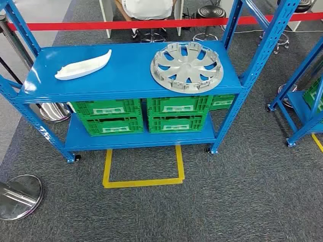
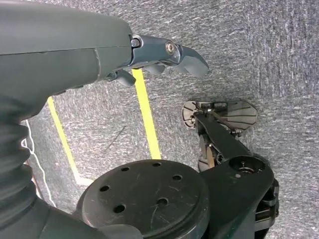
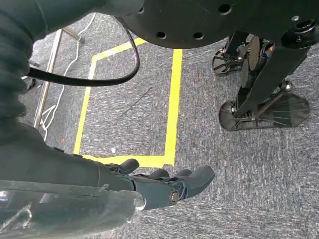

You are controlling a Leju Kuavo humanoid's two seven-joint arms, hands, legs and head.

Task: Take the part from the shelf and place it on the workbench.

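Observation:
A blue shelf [image 1: 129,80] stands in front of me. On its top board lie a white, elongated curved part [image 1: 83,66] at the left and a round silver wheel cover [image 1: 186,67] at the right. My left hand [image 2: 165,55] hangs beside my body over the grey carpet, fingers stretched out and holding nothing. My right hand [image 3: 169,183] hangs the same way over the carpet, fingers extended and empty.
Green crates [image 1: 108,117] fill the shelf's lower board. A yellow tape rectangle [image 1: 143,179] marks the carpet in front of the shelf. A chrome stanchion base [image 1: 19,195] sits at the left, a second blue rack [image 1: 305,106] at the right. A person sits behind a red barrier tape [image 1: 160,22].

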